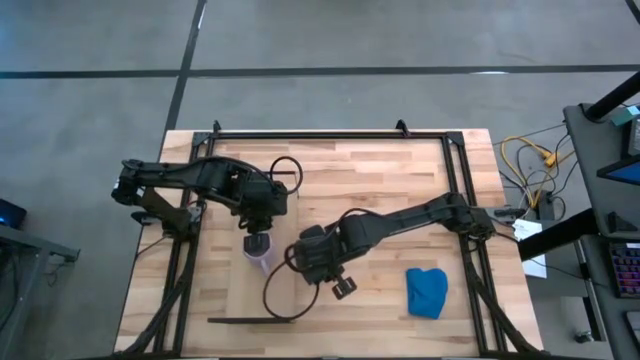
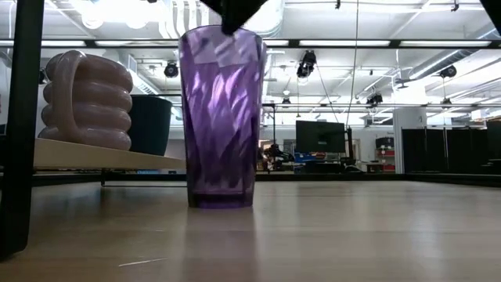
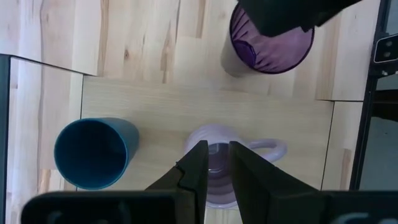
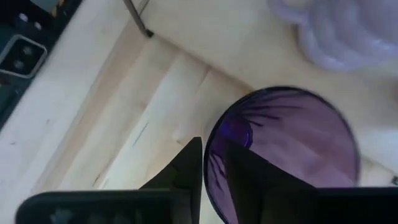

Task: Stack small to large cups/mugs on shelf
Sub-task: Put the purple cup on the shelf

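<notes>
The dark purple tumbler (image 2: 221, 117) stands upright with its base on the wooden tabletop, just in front of the shelf plank (image 2: 94, 155); my right gripper hides it in the high view (image 1: 262, 260). The pale lilac mug (image 2: 88, 98) and the small dark blue cup (image 2: 150, 124) stand on the plank. My right gripper (image 4: 211, 168) is opening at the tumbler's rim. My left gripper (image 3: 219, 171) hangs above the mug (image 3: 214, 155), narrowly open and empty. The blue cup (image 3: 93, 152) stands beside the mug. My right gripper has the tumbler's rim (image 4: 212, 138) loosely between its two fingers, one finger (image 4: 186, 171) outside the wall and the other (image 4: 249, 180) inside the mouth. The fingers come from above, pointing down. The tumbler stands upright with its base (image 2: 221, 202) on the table.
A bright blue cloth (image 1: 427, 292) lies at the table's near right. Dark frame rails (image 1: 330, 133) run along the table's sides and far edge. A dark upright post (image 2: 19, 125) stands near the shelf's end. A black cable loops (image 1: 280, 300) by the right arm.
</notes>
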You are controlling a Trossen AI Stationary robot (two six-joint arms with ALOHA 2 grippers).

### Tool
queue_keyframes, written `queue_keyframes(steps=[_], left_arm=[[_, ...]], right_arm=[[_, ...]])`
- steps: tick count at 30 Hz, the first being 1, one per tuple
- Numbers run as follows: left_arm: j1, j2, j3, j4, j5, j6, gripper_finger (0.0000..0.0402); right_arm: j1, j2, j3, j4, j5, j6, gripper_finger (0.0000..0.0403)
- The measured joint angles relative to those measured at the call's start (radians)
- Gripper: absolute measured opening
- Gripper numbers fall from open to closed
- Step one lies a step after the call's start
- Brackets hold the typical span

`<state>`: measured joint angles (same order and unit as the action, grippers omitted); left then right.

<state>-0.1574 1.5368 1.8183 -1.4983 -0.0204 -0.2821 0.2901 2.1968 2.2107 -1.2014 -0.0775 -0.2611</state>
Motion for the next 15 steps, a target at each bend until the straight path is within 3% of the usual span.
queue_keyframes(steps=[4, 7, 15], left_arm=[[0.000, 0.000, -0.001, -0.001, 0.000, -0.001, 0.0050], [-0.001, 0.000, -0.001, 0.005, 0.005, -0.001, 0.0050], [-0.057, 0.043, -0.004, 0.112, 0.037, 0.000, 0.0050]], right_arm=[[0.000, -0.003, 0.073, -0.056, 0.000, 0.019, 0.0066], [0.000, -0.008, 0.141, -0.126, 0.000, 0.129, 0.0071], [0.009, -0.144, 0.130, -0.282, -0.003, 0.312, 0.0066]])
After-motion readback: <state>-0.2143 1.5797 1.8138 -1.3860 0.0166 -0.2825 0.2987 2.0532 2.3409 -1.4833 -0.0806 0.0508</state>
